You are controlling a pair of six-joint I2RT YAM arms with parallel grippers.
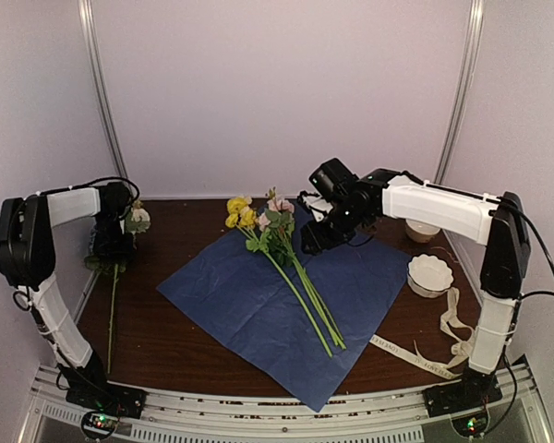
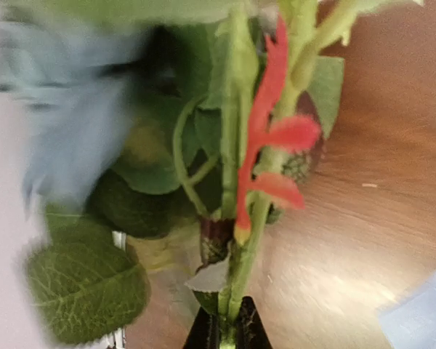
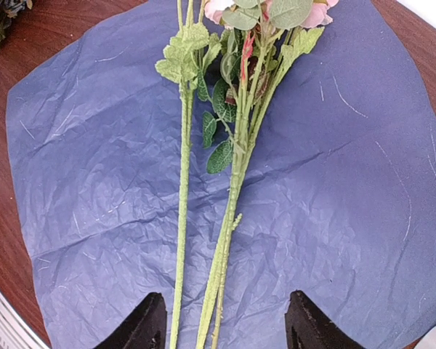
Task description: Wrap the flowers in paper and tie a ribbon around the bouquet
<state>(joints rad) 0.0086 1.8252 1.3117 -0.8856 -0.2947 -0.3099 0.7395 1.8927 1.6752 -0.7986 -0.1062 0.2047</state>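
My left pincer (image 2: pixel 227 329) is clenched on a spare stem (image 2: pixel 240 269), left of the paper (image 1: pixel 258 305). My right pincer (image 3: pixel 227 320) hangs released over the flowers (image 1: pixel 291 268) lying on that paper — sheet flat, nothing wrapped. Ribbon (image 1: pixel 397 351) sits right of it on the desk (image 1: pixel 166 341) — untied.

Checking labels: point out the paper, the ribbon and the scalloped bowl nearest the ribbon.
paper (image 1: pixel 231 295), top external view, bare left half.
ribbon (image 1: pixel 415 355), top external view, flat printed strip.
scalloped bowl (image 1: pixel 429 288), top external view, near wall.
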